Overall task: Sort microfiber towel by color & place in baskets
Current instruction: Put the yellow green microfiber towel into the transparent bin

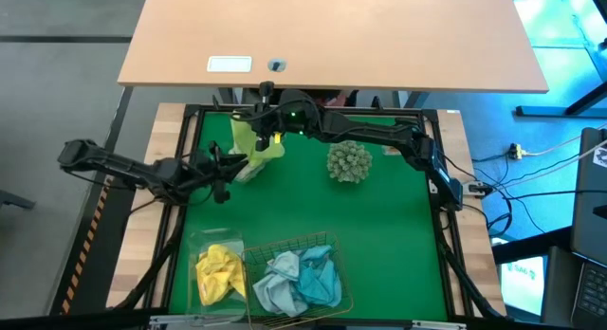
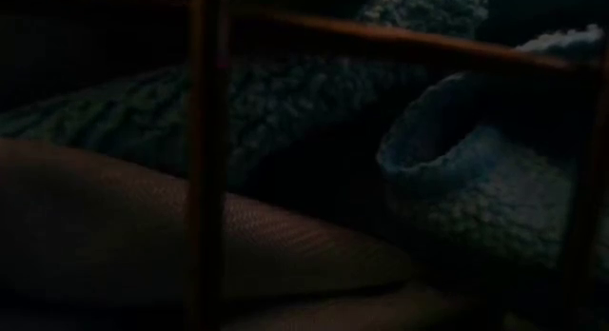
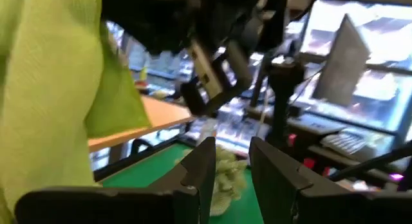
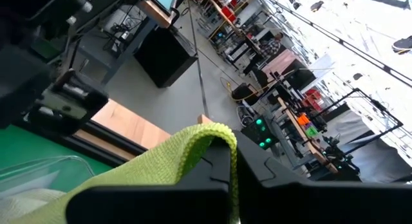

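Far edge of the green mat [image 1: 379, 226]: the right pincer [image 1: 268, 121] was clamped shut on a pale yellow-green towel [image 1: 254, 145], held up off the mat. The left pincer [image 1: 230, 171] stood just beside the hanging cloth with its fingers [image 3: 201, 169] a little apart and nothing between them; whether they were closing on the cloth could not be told.

Near edge: a bright yellow towel [image 1: 219, 271] lay in a clear tub [image 1: 196, 247], and blue towels [image 1: 302, 276] lay bunched in the gold wire basket [image 1: 331, 242]. By this evidence two colours were sorted, and the yellow-green cloth appeared to be the last one left to place.

A spiky grey-green ball [image 1: 348, 162] sat on the mat, apart from the cloths. The mat covered a framed desk [image 1: 171, 131]; a bare wooden table [image 1: 332, 36] stood beyond it, and the wrist views showed a workshop of racks and screens.
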Available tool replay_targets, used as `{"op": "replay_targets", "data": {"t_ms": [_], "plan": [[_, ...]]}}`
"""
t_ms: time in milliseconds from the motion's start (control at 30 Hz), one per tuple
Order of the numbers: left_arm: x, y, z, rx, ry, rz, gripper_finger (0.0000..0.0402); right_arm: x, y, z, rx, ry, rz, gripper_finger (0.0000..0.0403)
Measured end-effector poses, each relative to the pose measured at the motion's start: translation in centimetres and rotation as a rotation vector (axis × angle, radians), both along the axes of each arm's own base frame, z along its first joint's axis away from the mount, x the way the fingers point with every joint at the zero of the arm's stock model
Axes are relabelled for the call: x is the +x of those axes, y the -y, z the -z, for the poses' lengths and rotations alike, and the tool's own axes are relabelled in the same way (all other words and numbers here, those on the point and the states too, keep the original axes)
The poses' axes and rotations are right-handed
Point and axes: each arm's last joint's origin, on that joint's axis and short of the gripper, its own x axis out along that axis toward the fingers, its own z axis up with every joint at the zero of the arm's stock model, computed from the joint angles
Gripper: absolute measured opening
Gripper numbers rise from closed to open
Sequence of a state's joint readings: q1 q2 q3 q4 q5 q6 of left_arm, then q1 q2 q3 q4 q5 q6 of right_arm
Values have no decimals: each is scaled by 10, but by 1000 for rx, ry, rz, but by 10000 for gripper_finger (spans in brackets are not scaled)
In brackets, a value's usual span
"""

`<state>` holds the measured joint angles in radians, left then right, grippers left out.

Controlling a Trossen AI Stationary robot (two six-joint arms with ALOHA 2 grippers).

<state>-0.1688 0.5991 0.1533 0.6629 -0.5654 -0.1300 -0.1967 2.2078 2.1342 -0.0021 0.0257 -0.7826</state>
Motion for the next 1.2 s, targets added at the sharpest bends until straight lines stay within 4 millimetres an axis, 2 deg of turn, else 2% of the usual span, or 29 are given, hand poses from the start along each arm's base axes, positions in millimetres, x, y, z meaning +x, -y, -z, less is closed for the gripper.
{"op": "replay_targets", "data": {"t_ms": [200,433,700,833,1100,1200], "plan": [[21,-5,13,-74,-135,-79,79,0,-1,0,1,1,-17,0],[31,-24,30,-116,-220,-253,65,2,-9,0,0,0,-37,0],[28,-49,40,-155,-269,-464,57,4,-23,0,-7,-1,-80,0],[23,-58,47,-205,-310,-572,56,4,-23,0,-6,-5,-79,0],[16,-68,49,-208,-308,-764,56,3,-21,2,-2,-26,-74,0],[16,-70,49,-212,-312,-746,56,3,-21,5,3,-52,-75,0]]}}
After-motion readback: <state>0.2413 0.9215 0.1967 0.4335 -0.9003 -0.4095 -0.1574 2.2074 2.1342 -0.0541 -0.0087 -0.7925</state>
